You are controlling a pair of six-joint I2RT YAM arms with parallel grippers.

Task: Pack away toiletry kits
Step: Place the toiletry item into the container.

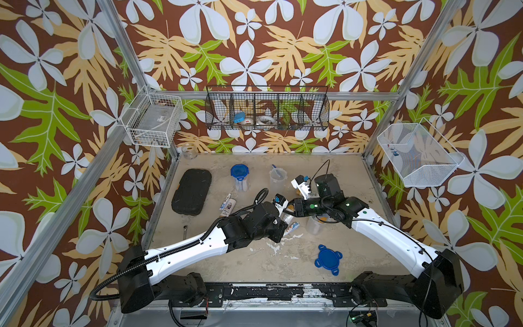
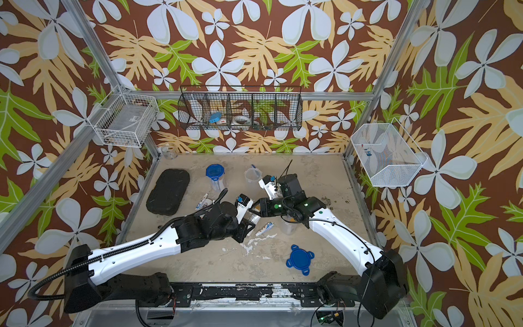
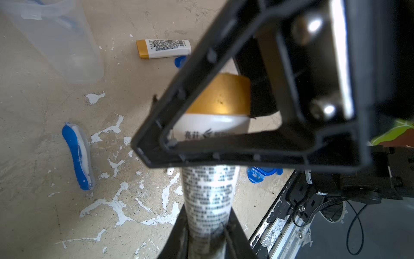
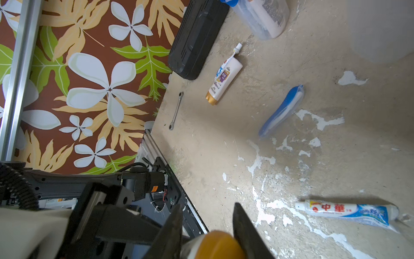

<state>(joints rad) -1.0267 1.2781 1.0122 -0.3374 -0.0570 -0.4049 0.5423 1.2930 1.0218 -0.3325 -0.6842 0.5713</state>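
A white gold-capped bottle [image 3: 210,192] hangs over the table's middle, held at one end. My left gripper [image 3: 208,215] is shut on its flat tail. My right gripper [image 4: 208,219] is part open around its gold cap [image 4: 215,244], a finger on each side. In both top views the two grippers meet there [image 1: 287,213] [image 2: 252,215]. One cup [image 1: 240,175] stands closed under a blue lid, an open cup [image 1: 277,177] holds a toothbrush, and another cup [image 1: 314,225] sits under my right arm. A loose blue lid [image 1: 328,259] lies near the front.
On the table lie a toothpaste tube [image 4: 345,212], a toothbrush [image 4: 282,109], a second bottle with a tube [image 4: 224,78] and another bottle [image 3: 163,48]. A black case [image 1: 192,192], a wrench [image 1: 185,230] and a glass jar [image 1: 189,150] sit at the left. Wire baskets [image 1: 266,110] hang on the walls.
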